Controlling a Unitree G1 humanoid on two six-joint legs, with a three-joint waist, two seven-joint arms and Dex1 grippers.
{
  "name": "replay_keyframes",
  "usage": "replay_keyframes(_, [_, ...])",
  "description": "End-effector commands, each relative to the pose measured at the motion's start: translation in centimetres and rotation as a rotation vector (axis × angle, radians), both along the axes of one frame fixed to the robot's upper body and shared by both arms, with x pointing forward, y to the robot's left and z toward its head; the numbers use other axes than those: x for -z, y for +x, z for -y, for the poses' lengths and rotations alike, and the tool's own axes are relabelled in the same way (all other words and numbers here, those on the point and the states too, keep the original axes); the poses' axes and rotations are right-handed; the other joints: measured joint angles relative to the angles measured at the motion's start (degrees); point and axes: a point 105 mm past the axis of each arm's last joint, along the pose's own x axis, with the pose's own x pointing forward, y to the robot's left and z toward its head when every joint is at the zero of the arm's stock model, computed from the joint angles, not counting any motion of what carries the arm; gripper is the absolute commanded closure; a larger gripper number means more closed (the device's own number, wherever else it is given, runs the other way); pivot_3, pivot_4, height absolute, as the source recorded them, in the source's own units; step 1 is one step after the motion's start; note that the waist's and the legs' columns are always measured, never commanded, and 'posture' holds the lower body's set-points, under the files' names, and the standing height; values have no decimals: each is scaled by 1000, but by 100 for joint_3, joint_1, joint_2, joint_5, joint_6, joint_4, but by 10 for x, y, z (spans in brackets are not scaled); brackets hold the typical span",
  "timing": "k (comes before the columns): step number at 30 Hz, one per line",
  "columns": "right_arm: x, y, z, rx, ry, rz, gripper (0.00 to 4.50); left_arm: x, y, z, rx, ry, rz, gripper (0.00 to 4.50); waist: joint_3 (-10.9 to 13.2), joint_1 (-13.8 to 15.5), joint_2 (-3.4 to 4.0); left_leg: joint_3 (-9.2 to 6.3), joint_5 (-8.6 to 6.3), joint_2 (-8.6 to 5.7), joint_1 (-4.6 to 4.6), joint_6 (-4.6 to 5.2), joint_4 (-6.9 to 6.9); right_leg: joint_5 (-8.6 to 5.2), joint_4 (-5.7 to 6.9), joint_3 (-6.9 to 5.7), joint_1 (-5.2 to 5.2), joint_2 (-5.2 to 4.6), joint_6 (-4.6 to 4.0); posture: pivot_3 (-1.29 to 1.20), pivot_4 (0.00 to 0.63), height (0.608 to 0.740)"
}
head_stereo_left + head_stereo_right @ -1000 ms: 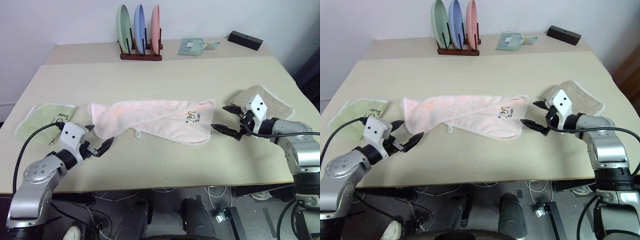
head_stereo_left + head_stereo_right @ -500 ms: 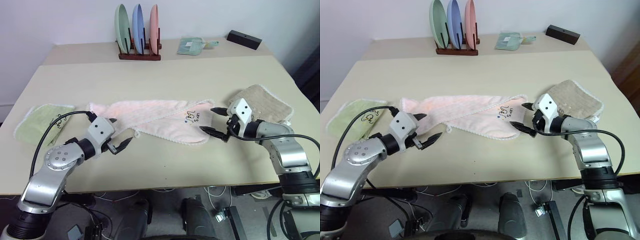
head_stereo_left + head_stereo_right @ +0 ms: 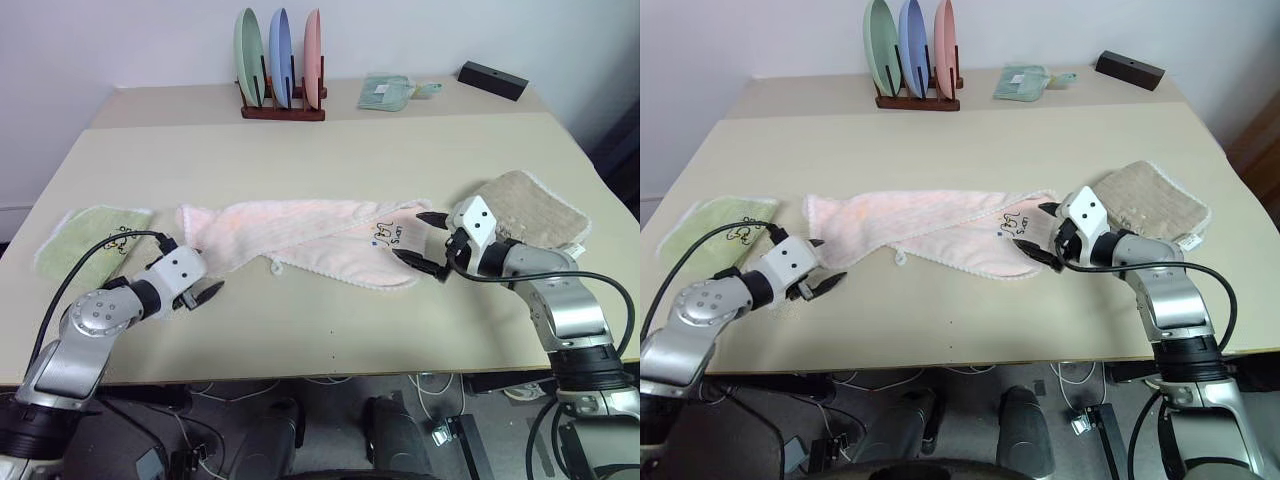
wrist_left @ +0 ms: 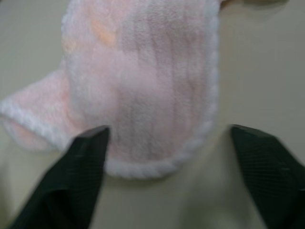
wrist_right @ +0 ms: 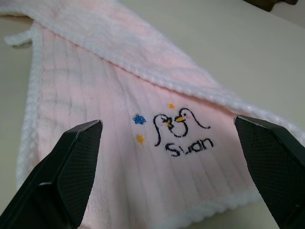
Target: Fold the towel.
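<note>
Head views: pink towel [image 3: 310, 238] lies stretched across the table [image 3: 320, 150], rumpled, logo end toward the right. Left gripper [image 3: 205, 293] sits low at the towel's left end, fingers parted, nothing held. Right gripper [image 3: 422, 243] is at the logo end, jaws wide, one finger over the cloth. Green towel [image 3: 85, 240] lies far left, tan towel [image 3: 530, 205] far right; plate rack [image 3: 282, 70] at the back.

Left wrist: towel's rounded white-trimmed end lies between the parted fingers [image 4: 76, 181], ungripped.

Right wrist: penguin logo [image 5: 178, 129] centred between wide-spread fingers [image 5: 62, 176].
</note>
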Motion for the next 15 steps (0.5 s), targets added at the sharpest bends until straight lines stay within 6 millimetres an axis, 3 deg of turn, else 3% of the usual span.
replay_keyframes(1, [-19, 1, -4, -10, 14, 74, 0, 3, 13, -8, -34, 33, 31, 2754, 0, -10, 1, 0, 0, 0, 0, 0, 0, 0, 1, 0, -1, 0, 0, 0, 150, 740])
replay_keyframes(4, [-24, 2, -4, -6, 10, 88, 0, 2, 16, -5, -23, 34, 48, 4309, 0, -43, -1, 0, 0, 0, 0, 0, -1, 1, 1, 0, -3, 1, 0, 0, 150, 740])
replay_keyframes(9, [-20, 12, 13, 44, -194, 121, 0, -13, 13, -7, -61, -52, 89, 4414, 1, -37, -2, 4, 0, -1, -3, 0, -2, 1, 1, 3, -8, -1, 1, 0, 150, 740])
replay_keyframes(15, [-26, 45, 28, 106, -322, 188, 0, -29, 0, -12, -106, -121, 129, 4414, 3, -61, -3, 11, 0, 2, -3, 0, -2, 2, 1, 6, -11, 0, 2, 0, 150, 740])
